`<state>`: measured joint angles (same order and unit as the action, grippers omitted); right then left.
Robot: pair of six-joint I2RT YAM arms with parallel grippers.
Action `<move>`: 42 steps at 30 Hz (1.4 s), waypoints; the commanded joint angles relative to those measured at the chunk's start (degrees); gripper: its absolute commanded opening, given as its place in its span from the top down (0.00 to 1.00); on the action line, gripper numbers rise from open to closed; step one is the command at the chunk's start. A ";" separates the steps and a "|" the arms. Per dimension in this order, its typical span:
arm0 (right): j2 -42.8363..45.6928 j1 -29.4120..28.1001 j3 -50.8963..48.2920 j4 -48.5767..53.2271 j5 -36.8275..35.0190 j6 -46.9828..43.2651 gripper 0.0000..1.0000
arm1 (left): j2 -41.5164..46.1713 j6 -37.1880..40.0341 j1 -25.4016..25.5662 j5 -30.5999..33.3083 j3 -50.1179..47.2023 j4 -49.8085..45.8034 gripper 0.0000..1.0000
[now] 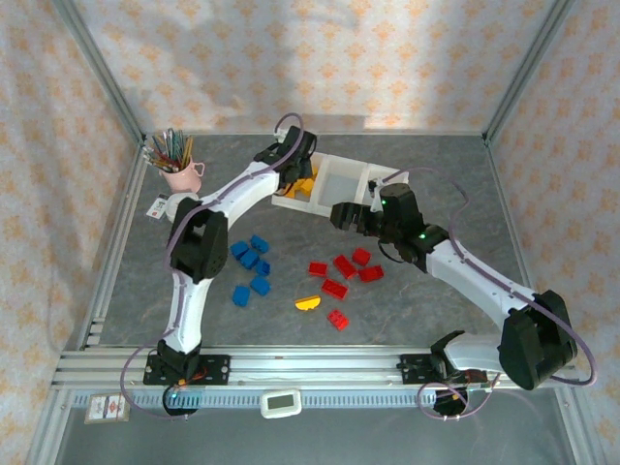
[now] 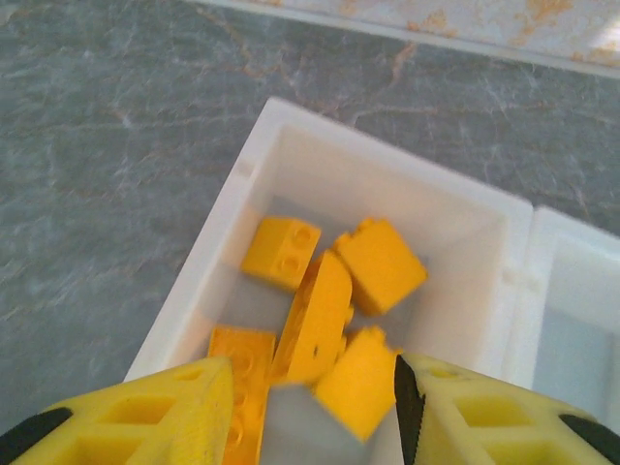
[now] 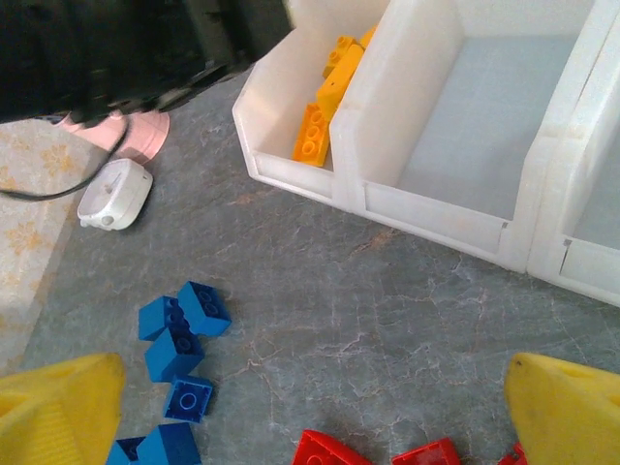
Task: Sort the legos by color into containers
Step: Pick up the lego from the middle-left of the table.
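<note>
W/ left gripper [image 2: 310, 387] parted over the left-end translucent white plastic bin [image 2: 281, 116] of yellow-orange toy bricks [image 2: 380, 262], a blurred brick [image 2: 356, 392] below could've bounced out onto the grey tabletop [image 2: 97, 145]; right gripper [image 3: 315, 387] hung wide open.

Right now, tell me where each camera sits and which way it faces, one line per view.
Top external: above and behind the bases, looking down on the table; left arm and right arm show whole.
Left wrist: over the end container, looking down at yellow legos; left gripper fingers at bottom.
Right wrist: low over the table, facing the containers and blue legos; right gripper fingers in bottom corners.
Shared: both wrist views show the yellow-filled end container.
</note>
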<state>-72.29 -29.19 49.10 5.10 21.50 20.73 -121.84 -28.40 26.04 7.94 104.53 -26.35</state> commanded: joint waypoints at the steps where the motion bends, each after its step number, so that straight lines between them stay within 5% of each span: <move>1: -0.39 -0.47 1.08 1.33 0.82 -2.18 0.00 | 8.42 0.72 2.08 -2.35 -6.94 1.76 0.49; 23: 4.31 -8.80 -9.49 5.61 6.49 -1.37 0.00 | 46.41 -12.90 17.19 -3.56 -53.08 -1.74 0.44; 37: 8.86 -9.57 -16.17 5.00 8.09 0.40 0.00 | 52.09 -19.37 28.14 -11.06 -64.29 4.41 0.32; 42: 9.30 -9.58 -16.79 4.77 6.59 0.79 0.00 | 51.40 -16.30 31.18 -8.73 -64.79 7.06 0.25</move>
<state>-64.36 -38.48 33.32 10.81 29.39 20.69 -70.63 -46.28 56.01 -2.20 40.38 -22.55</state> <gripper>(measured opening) 0.996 0.744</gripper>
